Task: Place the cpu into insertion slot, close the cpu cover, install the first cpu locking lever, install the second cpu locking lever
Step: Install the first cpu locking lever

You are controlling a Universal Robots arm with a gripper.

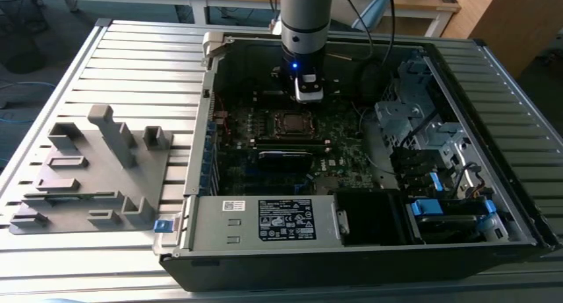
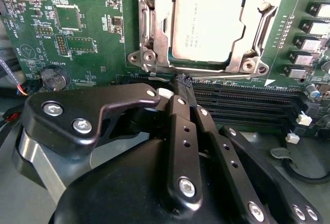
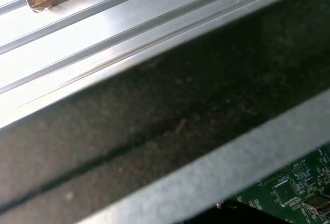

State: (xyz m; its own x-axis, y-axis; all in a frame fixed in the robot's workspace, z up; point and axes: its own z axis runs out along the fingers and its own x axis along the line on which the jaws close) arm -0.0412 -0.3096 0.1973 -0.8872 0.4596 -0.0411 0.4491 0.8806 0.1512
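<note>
The cpu [image 2: 206,26] lies flat in the insertion slot [image 1: 291,122] on the green motherboard [image 2: 87,38]. Over it sits the cpu cover [image 2: 159,28], its silvery frame down around the chip's metal top. A thin lever rod [image 2: 232,74] runs along the socket edge nearest the gripper. My gripper [image 2: 184,83] is shut, its black fingers [image 2: 178,131] pressed together, and the tips sit at that socket edge by the rod's end. I cannot tell if they pinch the rod. In the exterior view the gripper [image 1: 306,95] hangs just behind the socket inside the open computer case [image 1: 352,250].
Black memory slots [image 2: 247,105] run beside the socket, and a coin battery [image 2: 54,77] sits further off. A power supply [image 1: 273,219] fills the case front, with drive cages [image 1: 422,132] at the exterior view's right. A grey fixture block [image 1: 88,171] stands on the slatted table [image 1: 141,59].
</note>
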